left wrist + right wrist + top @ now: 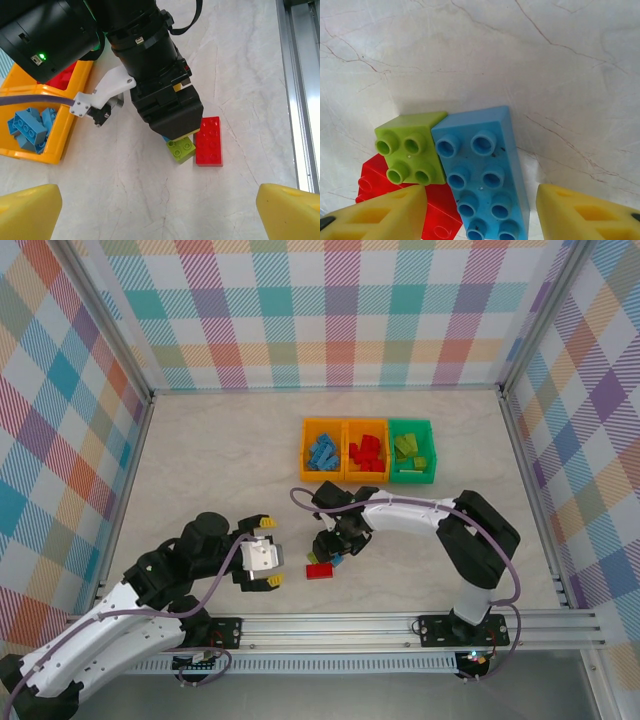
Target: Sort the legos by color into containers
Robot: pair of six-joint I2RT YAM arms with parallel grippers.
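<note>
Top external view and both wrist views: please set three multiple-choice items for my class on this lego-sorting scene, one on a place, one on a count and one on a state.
1. Which container holds the sorted blue bricks?
A. the left orange bin
B. the middle orange bin
C. the green bin

2. How many bricks lie loose on the table?
A. one
B. three
C. five

3. How do the jaws of the left gripper stand?
A. wide open, with nothing between them
B. shut on a red brick
C. shut on a bin wall

Key:
1 A: the blue pieces lie in the leftmost bin.
2 B: a red brick, a lime green brick and a blue brick sit together.
3 A: its jaws are far apart above bare table.
</note>
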